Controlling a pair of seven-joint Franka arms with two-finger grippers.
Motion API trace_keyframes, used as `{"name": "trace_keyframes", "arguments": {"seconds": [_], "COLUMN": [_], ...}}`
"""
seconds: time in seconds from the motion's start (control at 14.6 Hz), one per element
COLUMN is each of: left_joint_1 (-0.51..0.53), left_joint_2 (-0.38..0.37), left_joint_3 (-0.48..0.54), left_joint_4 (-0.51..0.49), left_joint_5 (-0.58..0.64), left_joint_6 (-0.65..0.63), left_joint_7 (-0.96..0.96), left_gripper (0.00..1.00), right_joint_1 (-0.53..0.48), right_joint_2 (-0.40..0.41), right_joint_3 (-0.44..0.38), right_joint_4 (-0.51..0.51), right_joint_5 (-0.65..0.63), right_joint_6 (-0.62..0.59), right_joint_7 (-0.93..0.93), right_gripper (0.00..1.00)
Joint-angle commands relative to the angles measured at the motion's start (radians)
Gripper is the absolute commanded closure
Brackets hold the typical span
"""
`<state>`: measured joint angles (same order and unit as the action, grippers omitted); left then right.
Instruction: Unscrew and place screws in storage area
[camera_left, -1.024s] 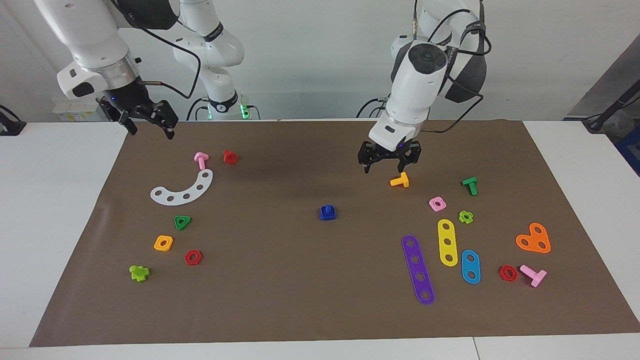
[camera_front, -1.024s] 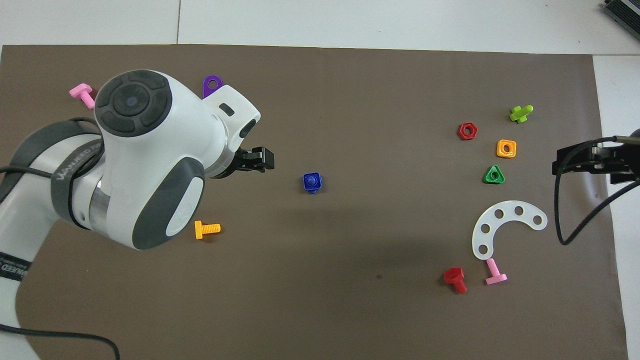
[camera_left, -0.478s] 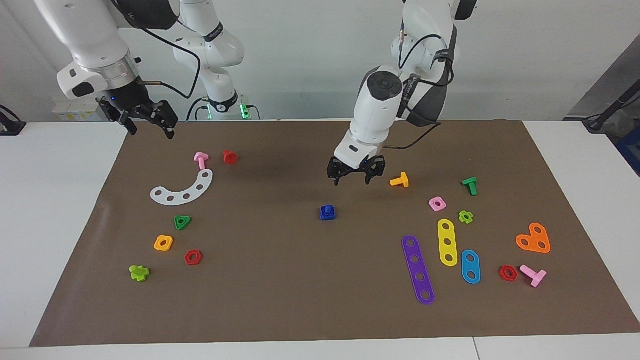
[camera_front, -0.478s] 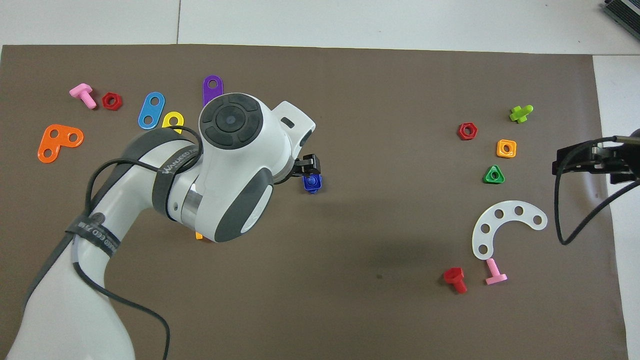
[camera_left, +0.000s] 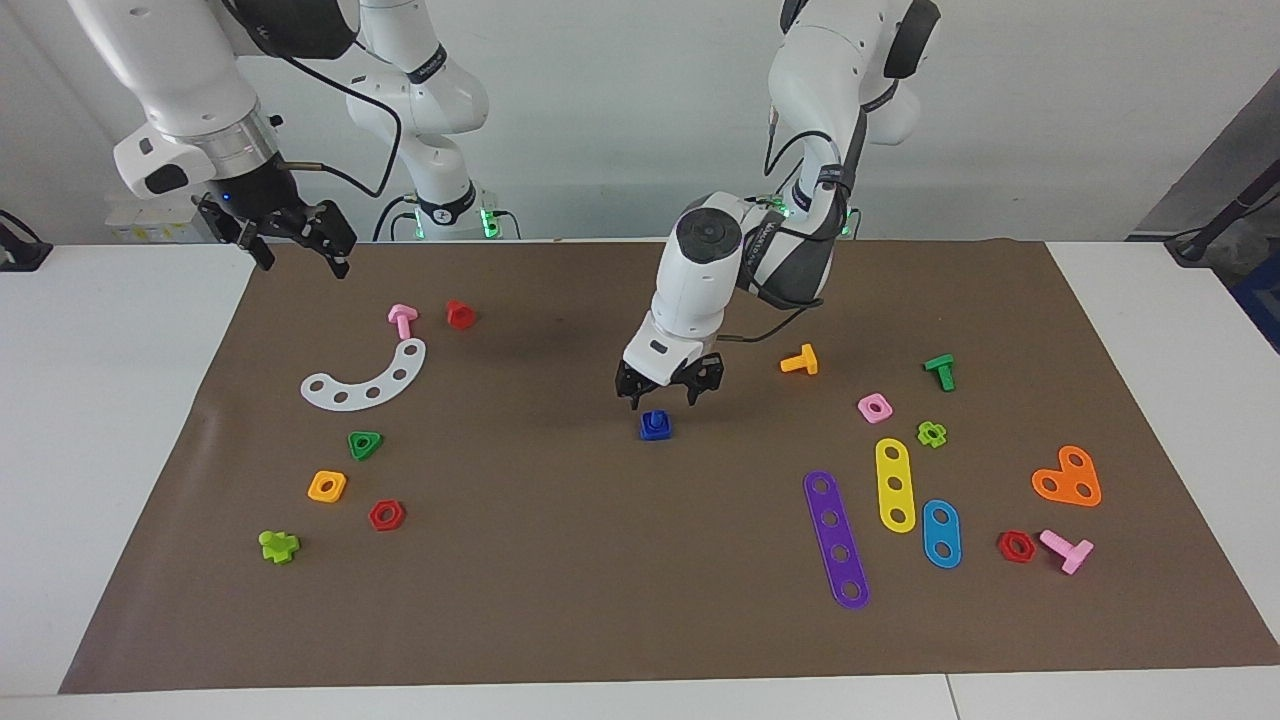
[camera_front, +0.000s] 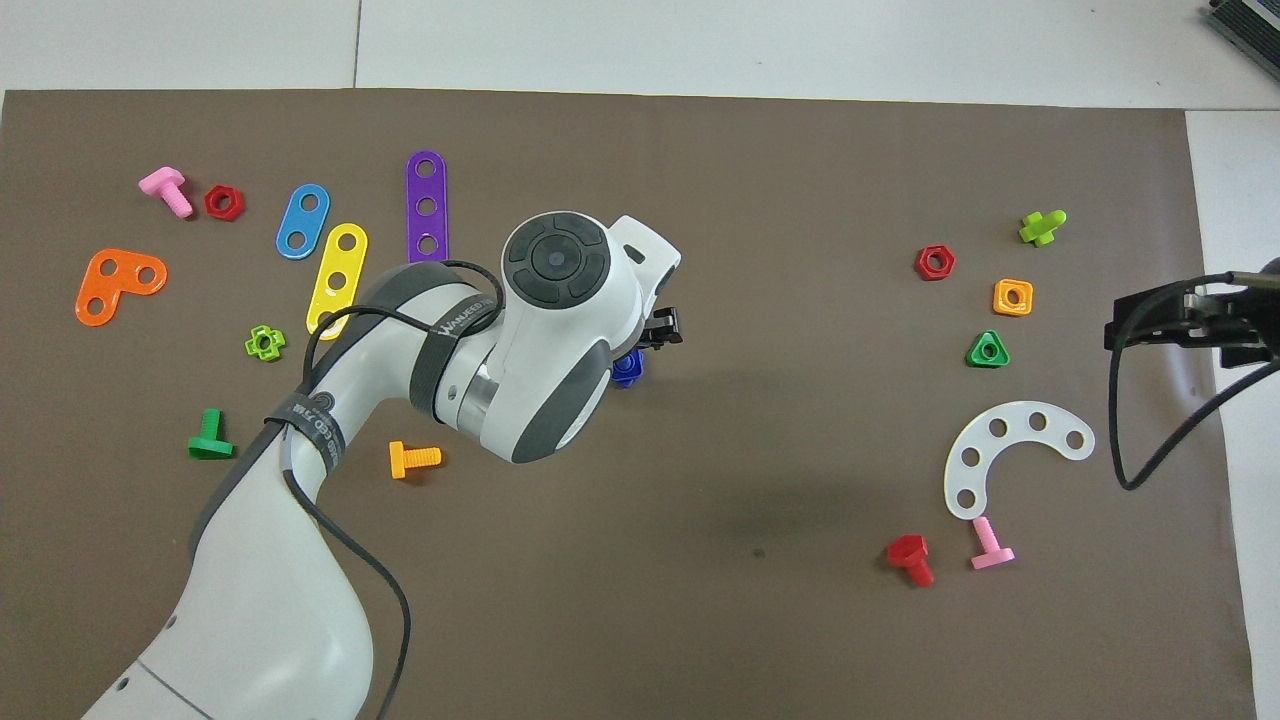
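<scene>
we see left gripper (camera_left: 661, 396) jaws spread, right above blue screw (camera_left: 655, 425), shank up; right gripper (camera_left: 300, 240) waits, spread.

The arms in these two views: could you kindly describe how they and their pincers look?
Both arms are glossy white with dark grey joint bands and round dark grey caps. Each carries a loose black cable. The left pincer and right pincer are black; the right one sits below a silver wrist ring.

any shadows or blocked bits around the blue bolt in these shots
Facing view: the blue bolt shows whole, the open left gripper just above it, a soft shadow on the brown mat. Overhead view: the left arm's wrist covers part of the bolt. The right gripper waits, open.
</scene>
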<state>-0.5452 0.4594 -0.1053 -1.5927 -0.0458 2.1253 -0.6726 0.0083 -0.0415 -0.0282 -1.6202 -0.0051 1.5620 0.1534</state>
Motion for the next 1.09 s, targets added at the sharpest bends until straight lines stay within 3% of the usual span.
{"name": "trace_keyframes", "arguments": {"seconds": [0.0,0.68,1.02], "left_joint_1": [-0.016,-0.025,-0.032], "left_joint_2": [0.024,0.033,0.047], "left_joint_3": [0.016,0.018,0.018], "left_joint_4": [0.017,-0.087,-0.082], "left_joint_5": [0.043,0.086,0.116], "left_joint_6": [0.034,0.160,0.159], "left_joint_7": [-0.025,-0.027,-0.027], "left_gripper": [0.08,0.12,0.12], "right_joint_1": [-0.007,-0.007,-0.007], "right_joint_2": [-0.008,-0.008,-0.008], "right_joint_3": [0.005,0.005,0.005], "right_joint_4": [0.000,0.000,0.000], "right_joint_5": [0.005,0.005,0.005], "right_joint_6": [-0.014,-0.014,-0.014], "right_joint_7": [-0.020,-0.020,-0.020], "right_gripper": [0.00,0.00,0.00]}}
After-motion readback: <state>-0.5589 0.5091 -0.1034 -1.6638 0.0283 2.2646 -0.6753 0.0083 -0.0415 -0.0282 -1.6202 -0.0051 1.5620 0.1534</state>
